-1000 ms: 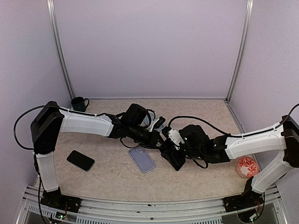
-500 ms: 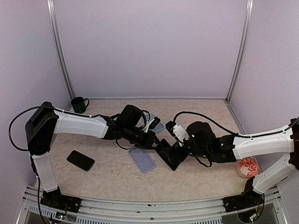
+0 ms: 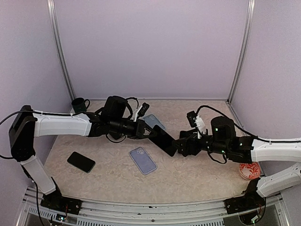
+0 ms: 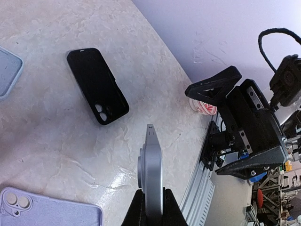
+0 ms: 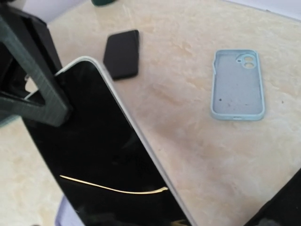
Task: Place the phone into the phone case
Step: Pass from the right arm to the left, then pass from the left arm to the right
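**Top external view: phone held off the table between the arms**

Top external view has the left gripper (image 3: 149, 133) clamped tight on one end of the phone (image 3: 163, 140). The phone is up off the table (image 3: 197, 117) near its middle, tilted, with its dark screen showing. Its free end points at the right gripper (image 3: 182, 142), whose fingers stand wide apart with nothing clamped between them. From the right wrist, the phone's screen fills the lower left, reaching in by that gripper's own fingers (image 5: 29, 80). I cannot tell whether any of them touches it.

The lilac case (image 3: 142, 160) lies flat on the table just in front of the held phone, hollow side up. A pale blue case (image 3: 154, 121) lies behind the left gripper, also hollow side up. A black phone (image 3: 81, 161) sits well off to the left, near the front edge. A green mug (image 3: 80, 104) stands in the back left corner. A red-patterned dish (image 3: 248, 168) sits by the right arm.
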Robot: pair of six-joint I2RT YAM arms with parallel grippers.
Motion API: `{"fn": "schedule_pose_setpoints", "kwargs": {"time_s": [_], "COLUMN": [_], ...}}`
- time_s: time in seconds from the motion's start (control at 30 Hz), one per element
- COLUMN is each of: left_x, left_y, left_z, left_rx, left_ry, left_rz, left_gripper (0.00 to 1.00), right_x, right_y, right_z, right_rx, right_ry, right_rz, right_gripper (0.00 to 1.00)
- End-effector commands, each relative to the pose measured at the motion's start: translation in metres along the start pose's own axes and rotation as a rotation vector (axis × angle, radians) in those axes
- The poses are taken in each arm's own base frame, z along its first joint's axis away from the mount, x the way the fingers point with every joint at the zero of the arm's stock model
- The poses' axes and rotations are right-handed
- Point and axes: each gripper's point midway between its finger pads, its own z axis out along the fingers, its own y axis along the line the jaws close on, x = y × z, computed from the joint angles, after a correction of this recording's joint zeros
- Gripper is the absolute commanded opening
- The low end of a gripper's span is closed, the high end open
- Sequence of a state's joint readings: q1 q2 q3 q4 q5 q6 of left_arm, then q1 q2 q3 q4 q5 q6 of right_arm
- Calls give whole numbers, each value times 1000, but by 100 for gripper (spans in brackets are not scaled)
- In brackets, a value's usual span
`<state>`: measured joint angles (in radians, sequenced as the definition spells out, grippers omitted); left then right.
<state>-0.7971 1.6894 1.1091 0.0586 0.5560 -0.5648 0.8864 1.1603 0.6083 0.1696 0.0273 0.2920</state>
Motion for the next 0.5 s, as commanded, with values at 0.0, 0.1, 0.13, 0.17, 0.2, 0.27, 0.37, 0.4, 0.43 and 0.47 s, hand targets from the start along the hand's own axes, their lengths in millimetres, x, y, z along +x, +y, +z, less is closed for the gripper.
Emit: {"fn": "schedule_pose_setpoints", "kwargs": {"time_s": [0.0, 0.1, 0.13, 0.17, 0.2, 0.27, 0.37, 0.4, 0.43, 0.47], "left_x": [-26, -29, -31, -32, -34, -38, -43, -44, -45, -48], "left_y": [-28, -35, -39, -41, -45, -52, -62, -63, -66, -70], "left_z": [-20, -28, -32, -34, -38, -46, -57, -59, -62, -67], "left_rx": [75, 88, 96, 100, 107, 122, 142, 145, 151, 161], "left_ry": [-97, -114, -125, -133, -145, -172, -216, -229, -244, -267], "left_rz": [82, 102, 113, 119, 129, 149, 173, 177, 181, 192], "left_gripper": [0, 0, 0, 0, 0, 0, 0, 0, 0, 0], "right_x": [-14, -19, -21, -23, -23, -27, -30, -32, -31, -33], "right_y": [-1, -9, -11, -12, -13, -14, -10, -7, -5, -1], "right_z": [-11, -18, -20, -22, -24, -26, -27, -27, -26, -26], "right_rx": [-74, -98, -113, -131, -146, -169, -206, -229, -242, -271], "right_ry": [-61, -90, -99, -110, -118, -137, -146, -152, -148, -154], "right_rz": [121, 195, 218, 240, 257, 285, 324, 332, 348, 358], "right_gripper": [99, 99, 99, 99, 98, 98, 97, 97, 97, 96]}}
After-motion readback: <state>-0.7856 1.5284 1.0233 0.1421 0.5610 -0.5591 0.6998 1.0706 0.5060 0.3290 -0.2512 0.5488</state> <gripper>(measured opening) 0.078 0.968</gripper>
